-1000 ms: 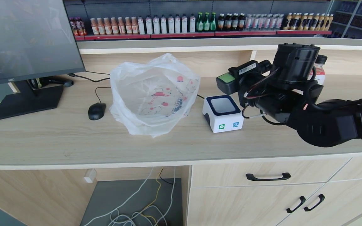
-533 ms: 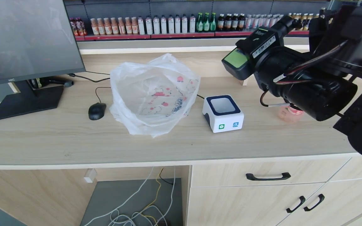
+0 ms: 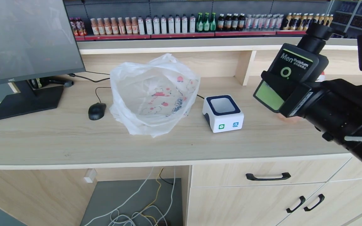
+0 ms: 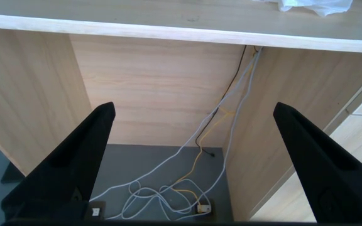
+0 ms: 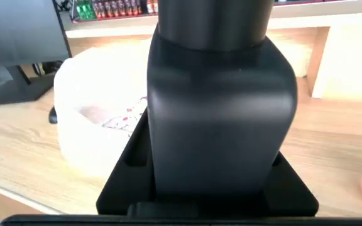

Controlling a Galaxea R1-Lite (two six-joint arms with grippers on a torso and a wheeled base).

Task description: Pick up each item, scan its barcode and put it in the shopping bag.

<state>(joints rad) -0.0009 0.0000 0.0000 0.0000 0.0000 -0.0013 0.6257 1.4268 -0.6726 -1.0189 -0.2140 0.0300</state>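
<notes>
Wooden shop counter. The dark bottle is clamped in the right gripper, aloft to the right of the scanner — its barcode should be turned squarely onto the scanner window. The left gripper is parked, fingers apart, just above counter level.

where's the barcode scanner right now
In the head view the barcode scanner sits on the counter right of centre, just right of the shopping bag, left of the held black bottle.
</notes>
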